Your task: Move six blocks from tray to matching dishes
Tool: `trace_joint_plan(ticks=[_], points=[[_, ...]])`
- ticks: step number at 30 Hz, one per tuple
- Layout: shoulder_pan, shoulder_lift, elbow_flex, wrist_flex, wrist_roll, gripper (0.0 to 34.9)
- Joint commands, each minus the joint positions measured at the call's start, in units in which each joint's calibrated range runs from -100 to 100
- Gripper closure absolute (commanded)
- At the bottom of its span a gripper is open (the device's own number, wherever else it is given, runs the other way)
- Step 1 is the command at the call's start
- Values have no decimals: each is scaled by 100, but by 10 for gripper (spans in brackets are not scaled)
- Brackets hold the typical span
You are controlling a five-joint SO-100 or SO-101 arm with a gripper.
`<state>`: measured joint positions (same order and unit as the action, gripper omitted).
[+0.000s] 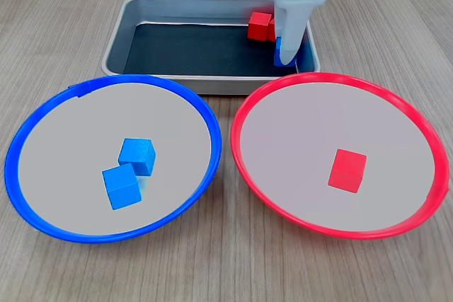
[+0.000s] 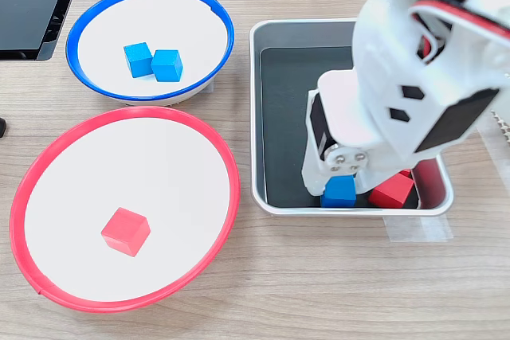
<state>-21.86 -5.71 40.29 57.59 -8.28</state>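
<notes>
The last blue block [image 2: 339,191] sits in the tray [image 2: 267,109], against its wall nearest the red dish [image 1: 340,152], with the gripper [image 2: 338,187] down over it; the fingers seem to flank it, but I cannot tell whether they are clamped. Just beside it lie 2 red blocks [image 1: 260,26], partly hidden by the arm. The blue dish [image 1: 112,157] holds 2 blue blocks [image 1: 129,173], touching; the red dish holds 1 red block [image 1: 347,170]. So roughly half the sorting appears done.
</notes>
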Motion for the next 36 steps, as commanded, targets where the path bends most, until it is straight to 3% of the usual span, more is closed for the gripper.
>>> trace_joint_plan(ticks=[1,3,6,11,13,17,26,27,28,30,34,36], points=[[-31,106,-447,114,-29,314],[45,123,-565,246,20,348],[346,55,-802,626,166,349],[1588,-5,-2167,1749,864,349],[2002,81,-2714,1872,1094,349],[2783,669,-3779,1385,1343,349],[3216,1744,-4461,601,1646,348],[3263,1778,-4452,519,1685,343],[3320,1804,-4425,428,1709,305],[3442,1812,-4361,279,1788,190],[3367,1514,-4106,296,1827,227],[3254,1232,-3815,337,1910,211]])
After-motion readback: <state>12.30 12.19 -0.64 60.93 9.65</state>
